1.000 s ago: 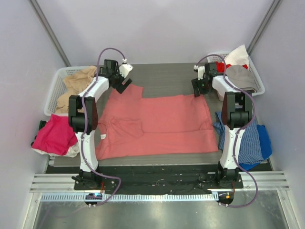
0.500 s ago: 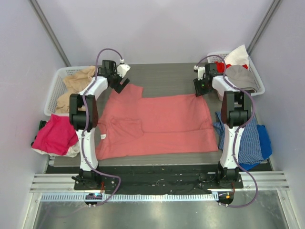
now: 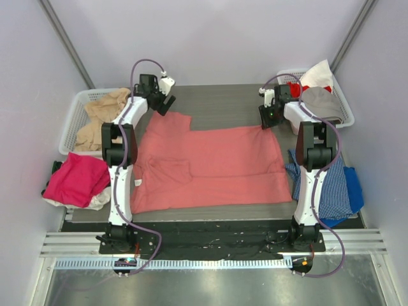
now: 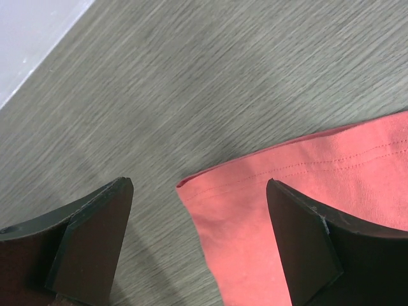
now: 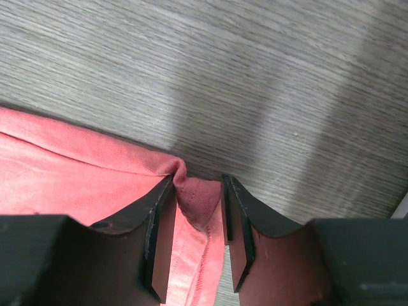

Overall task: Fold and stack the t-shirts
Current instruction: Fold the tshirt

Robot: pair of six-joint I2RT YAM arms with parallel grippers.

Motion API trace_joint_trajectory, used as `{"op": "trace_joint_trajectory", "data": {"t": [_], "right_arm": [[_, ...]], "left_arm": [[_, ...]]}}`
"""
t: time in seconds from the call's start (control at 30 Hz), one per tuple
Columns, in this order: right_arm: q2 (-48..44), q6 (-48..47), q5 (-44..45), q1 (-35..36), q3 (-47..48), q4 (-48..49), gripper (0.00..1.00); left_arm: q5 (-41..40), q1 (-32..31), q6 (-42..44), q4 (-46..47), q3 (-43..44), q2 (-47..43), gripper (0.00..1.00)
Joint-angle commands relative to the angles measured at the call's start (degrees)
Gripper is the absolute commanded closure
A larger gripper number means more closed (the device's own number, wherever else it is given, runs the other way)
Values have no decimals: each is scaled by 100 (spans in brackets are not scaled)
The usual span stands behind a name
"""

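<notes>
Top external view: the salmon-red t-shirt lies spread flat across the middle of the desk. In the last second the right fingers have closed on its far right corner, and the right wrist view shows a small ridge of cloth pinched between them. The left fingers have moved out towards the back wall and now stand wide apart, one on each side of the far left corner, gripping nothing. I judge that one corner is secured and the other is about to be taken, so the first fold can start once both are held.

I count one shirt laid out. A beige t-shirt sits in the left basket and a magenta-pink t-shirt lies beside it. A grey t-shirt and a red t-shirt are in the right basket. With the blue clothes beside the right arm, that makes more than five shirts and two baskets, and no folded stack has been started.
</notes>
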Motion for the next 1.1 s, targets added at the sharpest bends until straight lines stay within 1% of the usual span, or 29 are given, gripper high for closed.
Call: {"op": "trace_joint_trajectory", "data": {"t": [0.0,0.1,0.23,0.43,0.53,0.7,0.8,0.93,1.03,1.07], "right_arm": [[-96,-138,154,-27,-232,-46,60],[-114,-155,154,-27,-258,-46,60],[-131,-138,101,-35,-285,-28,60],[-184,-173,93,-35,-346,-28,60],[-175,-191,101,-27,-381,-28,60],[-175,-173,58,-35,-381,-19,60],[-193,-182,93,-27,-390,-19,61],[-272,-243,154,-27,-443,-19,62],[-342,-252,137,-27,-487,-20,62],[-394,-244,137,-27,-513,-28,62]], "left_arm": [[118,62,-131,-192,280,94,9],[101,114,-104,-289,412,225,9],[118,184,-157,-508,771,428,12],[66,228,-78,-649,843,612,15],[65,229,-17,-746,851,683,20],[57,229,115,-939,913,815,27],[65,237,142,-1115,1158,982,33],[110,237,142,-1291,1238,1087,53],[109,229,186,-1361,1229,1123,61],[109,237,177,-1370,1221,1123,62]]}}
